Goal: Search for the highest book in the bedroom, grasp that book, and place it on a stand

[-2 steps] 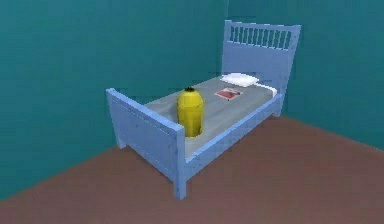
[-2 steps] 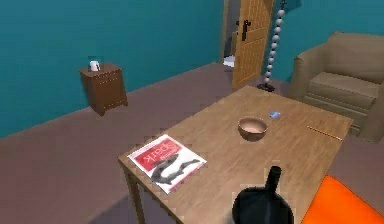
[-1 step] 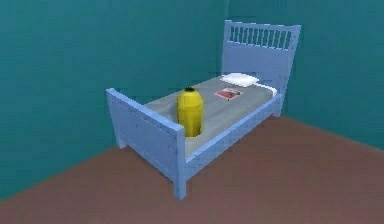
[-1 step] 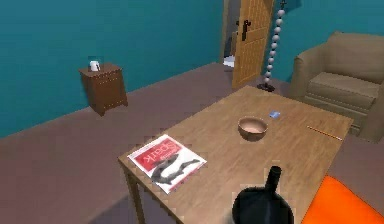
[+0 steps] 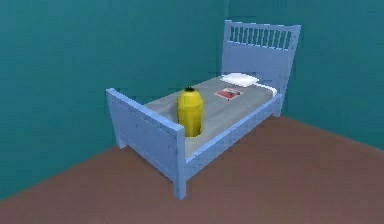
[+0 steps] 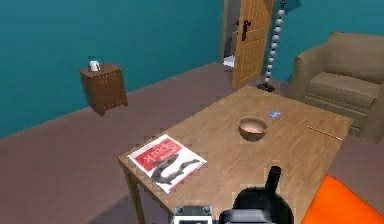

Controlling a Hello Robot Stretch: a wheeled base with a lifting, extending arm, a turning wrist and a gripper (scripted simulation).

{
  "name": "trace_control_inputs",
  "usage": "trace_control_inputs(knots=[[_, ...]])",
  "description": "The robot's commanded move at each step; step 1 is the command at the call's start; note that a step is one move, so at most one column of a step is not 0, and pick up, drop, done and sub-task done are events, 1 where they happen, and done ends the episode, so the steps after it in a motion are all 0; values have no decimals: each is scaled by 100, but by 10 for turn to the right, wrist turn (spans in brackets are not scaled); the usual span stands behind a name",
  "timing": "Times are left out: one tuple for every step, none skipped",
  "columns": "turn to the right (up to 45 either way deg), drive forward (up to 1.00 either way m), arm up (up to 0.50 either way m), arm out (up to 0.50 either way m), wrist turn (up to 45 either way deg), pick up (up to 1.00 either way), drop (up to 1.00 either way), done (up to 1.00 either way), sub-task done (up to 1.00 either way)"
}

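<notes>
On the bed [image 5: 160,105], toward the headboard [image 5: 262,40], lies a small flat book [image 5: 229,94], just beside a white pillow [image 5: 238,78] and apart from it. Nearer the footboard [image 5: 140,122] a yellow rounded thing [image 5: 191,111] stands upright on the mattress, between the viewer and the book. The bed is blue, set against teal walls on a brown floor. The book's cover is reddish with a pale patch; it is too small to tell more.

In the arm side view a second, larger table book [image 6: 165,160] lies flat at the near left corner of a wooden table [image 6: 220,140], its cover red and white with dark marks. Farther along the tabletop sit a brown bowl [image 6: 252,128], whose contents I cannot make out, a small blue thing [image 6: 275,115] and a thin stick [image 6: 322,128]. The gripper [image 6: 268,190] shows at the bottom edge over the table; how far apart its fingers are, and whether it holds anything, cannot be told. An orange thing [image 6: 350,205] lies right of it.

Well apart, against the wall, is a low wooden stand [image 6: 104,88] with a small white thing [image 6: 94,65] on top. An armchair [image 6: 340,75], a lamp [image 6: 272,50] and a door [image 6: 252,35] are beyond the table.
</notes>
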Motion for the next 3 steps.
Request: trace_control_inputs(knots=[[0,0,0,24,0,0,0,0,0],[0,0,0,0,450,0,0,0,0],[0,0,0,0,450,0,0,0,0]])
